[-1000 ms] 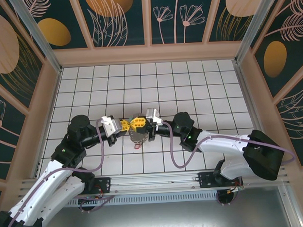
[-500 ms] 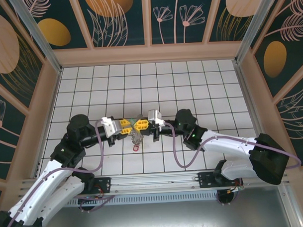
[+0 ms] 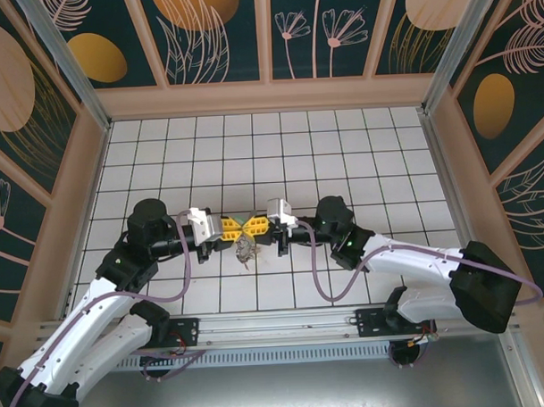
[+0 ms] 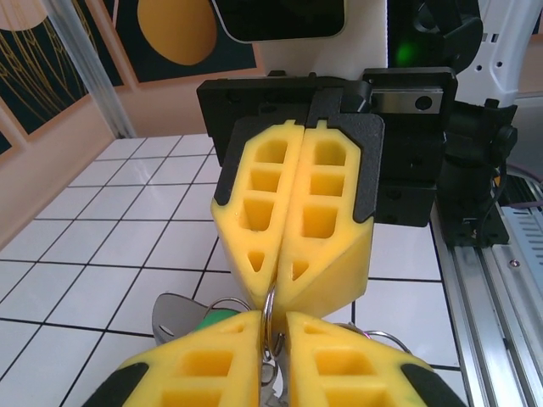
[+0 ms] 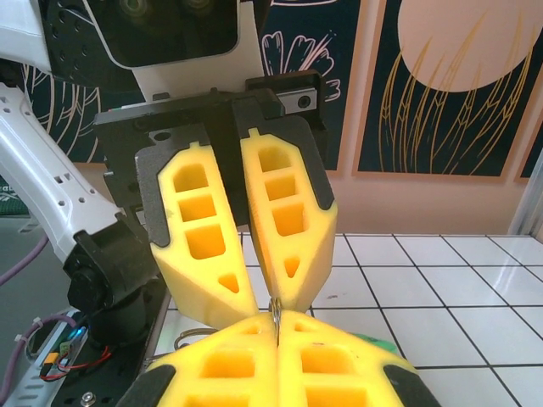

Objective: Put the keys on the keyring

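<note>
The right gripper (image 4: 274,288) is pressed together on the keyring (image 4: 269,307), up off the tiled floor (image 3: 342,156), with the keys (image 3: 245,250) dangling beneath. The left gripper (image 4: 273,329) meets it tip to tip, jaws a sliver apart around the wire (whether it truly pinches cannot be told). The left probably needs a firm, square bite close to the right's hold, without twisting.

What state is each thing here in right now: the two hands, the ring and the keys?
Right hand: shut, pinching the keyring.
Left hand: nearly shut around the keyring, grip unclear.
Keyring: caught where both hands meet.
Keys: bunched together beneath that spot.
</note>
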